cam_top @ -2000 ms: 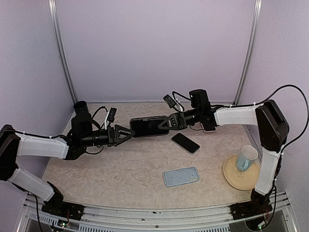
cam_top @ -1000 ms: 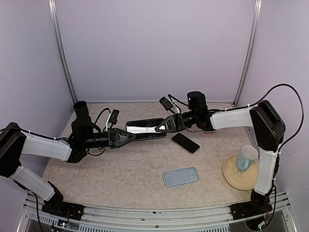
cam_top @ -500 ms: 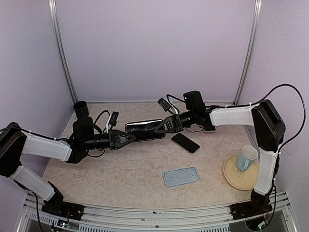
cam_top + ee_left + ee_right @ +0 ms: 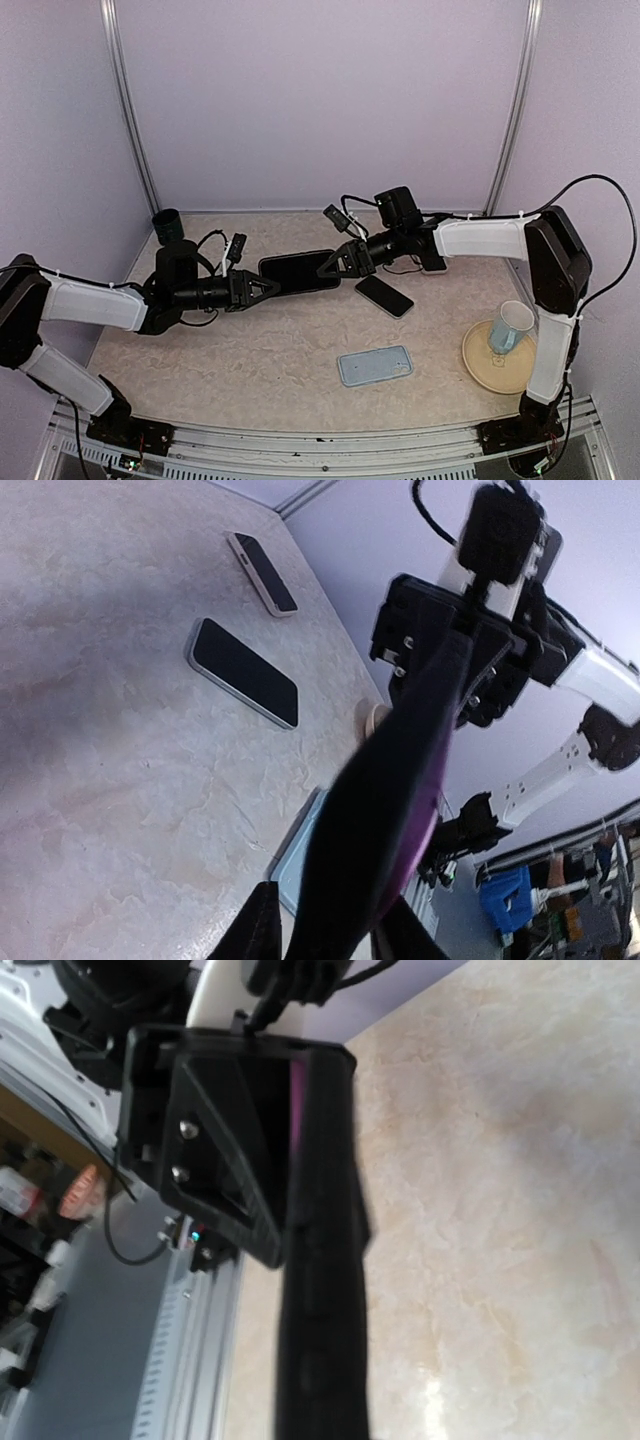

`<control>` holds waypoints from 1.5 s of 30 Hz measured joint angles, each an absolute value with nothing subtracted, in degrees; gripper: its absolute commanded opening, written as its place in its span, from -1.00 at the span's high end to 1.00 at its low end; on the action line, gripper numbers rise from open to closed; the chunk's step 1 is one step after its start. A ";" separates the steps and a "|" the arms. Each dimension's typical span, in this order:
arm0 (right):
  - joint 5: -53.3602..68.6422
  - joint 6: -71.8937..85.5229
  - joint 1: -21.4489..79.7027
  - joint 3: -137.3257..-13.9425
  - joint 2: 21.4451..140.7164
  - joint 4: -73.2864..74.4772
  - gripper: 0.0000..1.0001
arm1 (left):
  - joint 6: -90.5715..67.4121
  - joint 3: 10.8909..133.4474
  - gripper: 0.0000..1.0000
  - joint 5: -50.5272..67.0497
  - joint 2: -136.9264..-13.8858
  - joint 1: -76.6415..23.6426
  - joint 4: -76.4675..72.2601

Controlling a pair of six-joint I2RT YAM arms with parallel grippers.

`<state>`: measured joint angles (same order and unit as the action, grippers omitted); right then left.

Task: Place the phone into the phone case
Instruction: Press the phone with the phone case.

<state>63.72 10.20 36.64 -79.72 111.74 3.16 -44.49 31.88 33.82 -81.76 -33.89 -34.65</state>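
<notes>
Left gripper [image 4: 269, 285] partly open around phone case [image 4: 299, 271] left end | right gripper [image 4: 333, 265] pinches right end

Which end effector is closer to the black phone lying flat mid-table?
Right. The right end effector sits just up-left of the phone, gripping the black item; the left end effector is partly open around that item's far end, farther left.
</notes>
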 measured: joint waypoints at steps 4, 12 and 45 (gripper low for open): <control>62.70 9.65 37.23 -79.72 111.42 3.60 1.00 | -45.95 31.86 -0.04 32.38 -80.71 -32.73 -33.61; 65.08 10.00 37.32 -79.55 111.42 3.75 1.00 | -45.98 31.86 -0.13 32.42 -73.25 -29.50 -33.80; 72.42 15.33 36.99 -77.36 112.40 0.34 1.00 | -39.53 32.97 1.00 38.26 -76.12 -30.87 -32.51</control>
<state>72.42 15.33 36.99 -77.36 112.40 0.34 -39.53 32.97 38.26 -76.12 -30.87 -32.51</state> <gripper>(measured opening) 0.085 0.081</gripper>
